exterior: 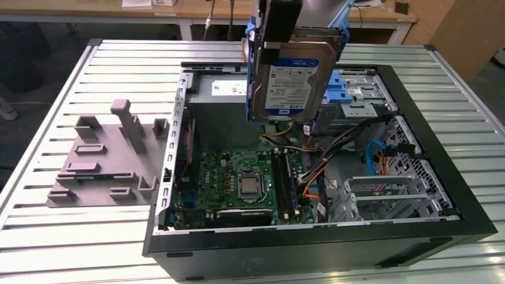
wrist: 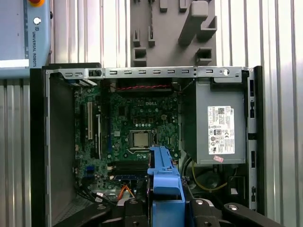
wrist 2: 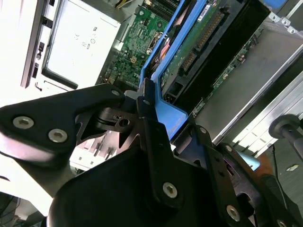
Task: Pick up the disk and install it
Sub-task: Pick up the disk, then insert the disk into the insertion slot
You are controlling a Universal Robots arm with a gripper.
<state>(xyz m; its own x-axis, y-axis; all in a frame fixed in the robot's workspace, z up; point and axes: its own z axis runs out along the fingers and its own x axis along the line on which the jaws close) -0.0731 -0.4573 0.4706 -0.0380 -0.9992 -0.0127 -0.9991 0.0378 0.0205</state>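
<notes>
The disk (exterior: 288, 77) is clamped upright by its blue frame (wrist 2: 168, 116) in the pincer (exterior: 280, 35), hanging just below it above the open computer case (exterior: 457, 177). It is judged rigid, fairly heavy, shock-sensitive; frame edges suit gripping.

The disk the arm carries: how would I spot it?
Find the open black computer case on the slatted table. Above it the gripper holds the disk upright in the air: a silver hard drive with a blue-and-white label and blue frame, unlike the grey power supply box fixed inside.
</notes>
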